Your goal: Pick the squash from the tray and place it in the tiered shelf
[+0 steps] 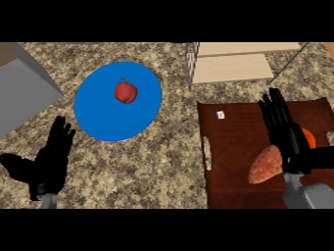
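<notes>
A dark brown tray lies on the counter at the right. On it rest a tan, elongated vegetable and an orange thing, mostly hidden behind my right hand; which one is the squash I cannot tell. My right hand hovers over the tray with fingers straight and thumb spread, open, just right of the tan vegetable. The tiered shelf, light wood with thin metal posts, stands at the back right. My left hand rests open at the lower left, fingers up.
A blue plate with a red bell pepper sits left of the tray. A grey box-like block fills the far left. A small white tag lies on the tray's far corner.
</notes>
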Tool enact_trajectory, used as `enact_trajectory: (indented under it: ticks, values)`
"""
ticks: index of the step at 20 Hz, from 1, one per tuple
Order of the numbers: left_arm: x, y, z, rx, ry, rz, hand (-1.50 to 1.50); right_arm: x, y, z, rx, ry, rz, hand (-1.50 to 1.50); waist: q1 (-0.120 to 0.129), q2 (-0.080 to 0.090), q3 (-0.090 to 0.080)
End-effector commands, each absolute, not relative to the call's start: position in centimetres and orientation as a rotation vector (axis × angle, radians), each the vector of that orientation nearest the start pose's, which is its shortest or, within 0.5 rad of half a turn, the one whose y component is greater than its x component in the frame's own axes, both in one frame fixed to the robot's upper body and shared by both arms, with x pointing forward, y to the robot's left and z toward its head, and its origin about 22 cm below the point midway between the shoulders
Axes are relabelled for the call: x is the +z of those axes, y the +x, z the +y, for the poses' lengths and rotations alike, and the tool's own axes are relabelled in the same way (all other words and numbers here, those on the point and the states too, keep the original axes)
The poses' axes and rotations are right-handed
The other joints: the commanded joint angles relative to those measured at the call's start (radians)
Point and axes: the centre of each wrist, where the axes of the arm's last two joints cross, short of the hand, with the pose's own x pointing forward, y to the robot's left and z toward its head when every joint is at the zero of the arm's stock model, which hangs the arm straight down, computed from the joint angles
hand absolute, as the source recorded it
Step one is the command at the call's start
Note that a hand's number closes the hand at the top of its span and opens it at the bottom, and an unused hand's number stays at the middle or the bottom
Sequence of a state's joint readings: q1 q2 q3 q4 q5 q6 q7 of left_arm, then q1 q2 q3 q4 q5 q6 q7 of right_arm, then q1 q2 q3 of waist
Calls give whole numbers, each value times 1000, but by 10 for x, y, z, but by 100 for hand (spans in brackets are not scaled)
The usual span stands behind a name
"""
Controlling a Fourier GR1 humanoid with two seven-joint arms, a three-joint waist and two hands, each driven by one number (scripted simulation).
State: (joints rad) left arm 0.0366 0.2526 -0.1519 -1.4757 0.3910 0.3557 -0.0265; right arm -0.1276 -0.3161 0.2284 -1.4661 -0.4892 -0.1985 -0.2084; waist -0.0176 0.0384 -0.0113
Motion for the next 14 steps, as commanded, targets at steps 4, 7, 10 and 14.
enact_trajectory:
  ticks: [4,7,10,14]
  values:
    - [4,257,248,-52,158,-1563,0,67,292,-346,118,61,-1644,-150,-1,-34,13]
    - [4,255,252,-70,138,-1558,0,25,290,-296,-447,477,-1582,-150,-49,-28,52]
    - [10,258,251,-159,152,-1587,0,80,273,-422,225,-489,-1547,150,-37,-15,1]
    - [16,269,227,-261,99,-1603,0,11,268,-436,-128,-590,-1612,-150,27,-21,17]
